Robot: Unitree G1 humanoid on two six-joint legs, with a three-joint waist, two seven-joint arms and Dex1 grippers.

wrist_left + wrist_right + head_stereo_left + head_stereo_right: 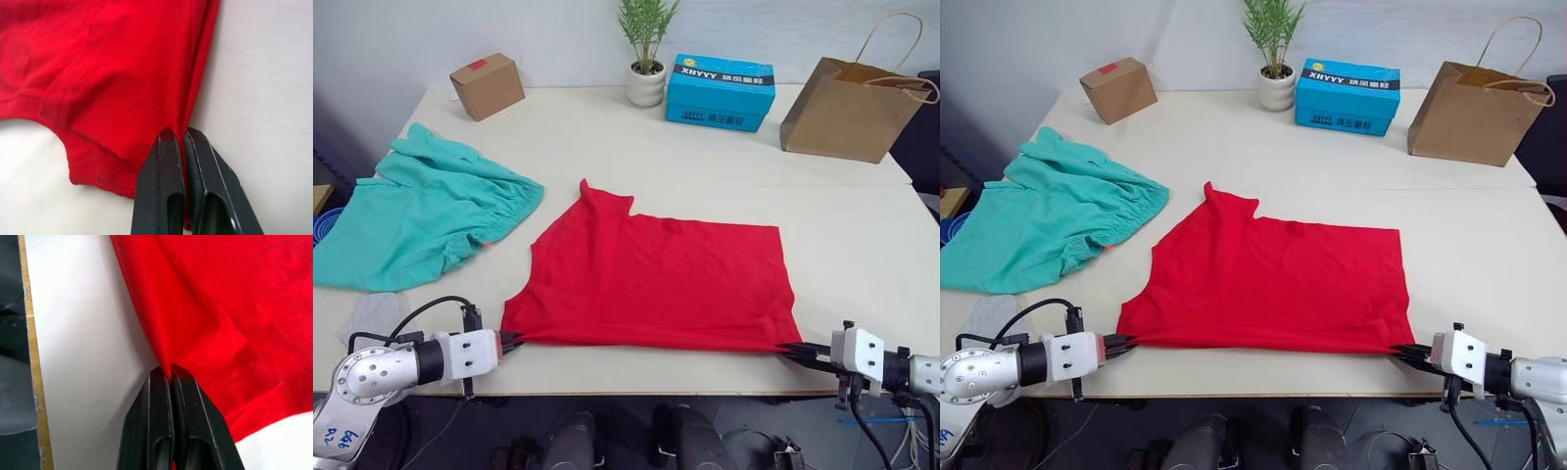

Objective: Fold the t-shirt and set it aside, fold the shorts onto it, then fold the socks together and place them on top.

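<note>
Head view: the t-shirt [656,284] lies flat, long axis crosswise, right of the shorts [416,215]; left gripper [512,342] and right gripper [790,349] pinch its near corners. Left wrist view: fingers clamp red fabric. Right wrist view: likewise, cloth extending ahead.

A pale cream worktop [607,137] stands against a plain light wall [558,29]. Along its far edge sit a small cardboard box [487,85], a potted plant [646,49], a blue carton [721,91] and a brown paper bag [854,108].
</note>
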